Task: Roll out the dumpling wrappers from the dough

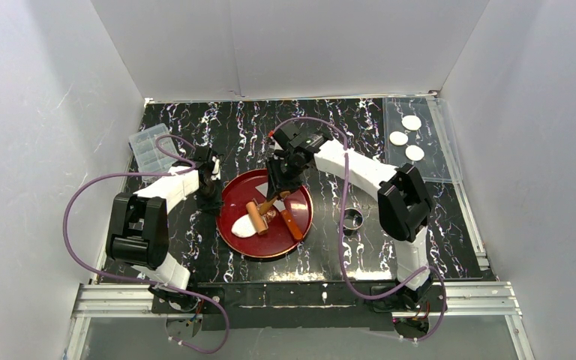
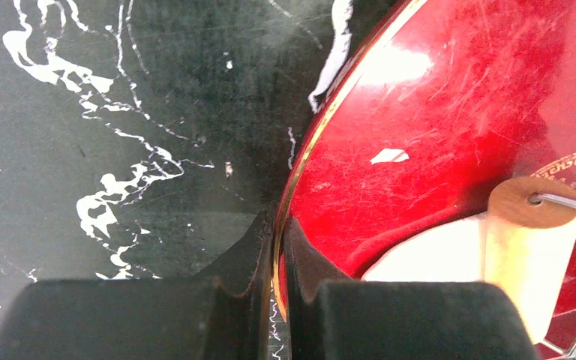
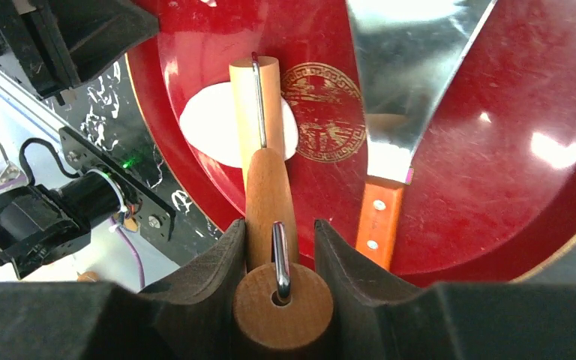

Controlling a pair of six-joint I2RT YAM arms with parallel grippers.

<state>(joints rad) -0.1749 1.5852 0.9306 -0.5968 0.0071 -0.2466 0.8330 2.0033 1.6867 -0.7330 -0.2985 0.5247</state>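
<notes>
Gripping roller (image 3: 268,191), right claw (image 3: 279,229); its barrel on dough (image 3: 206,124); left claw (image 2: 277,229) pinching tray rim (image 2: 305,154).

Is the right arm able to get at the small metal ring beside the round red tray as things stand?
Probably not yet: the small metal ring lies uncovered close by, but the right fingers are full, gripping the wooden roller by its handle.

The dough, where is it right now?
In the top view, the dough lies at the left of the red tray, under the wooden roller.
</notes>
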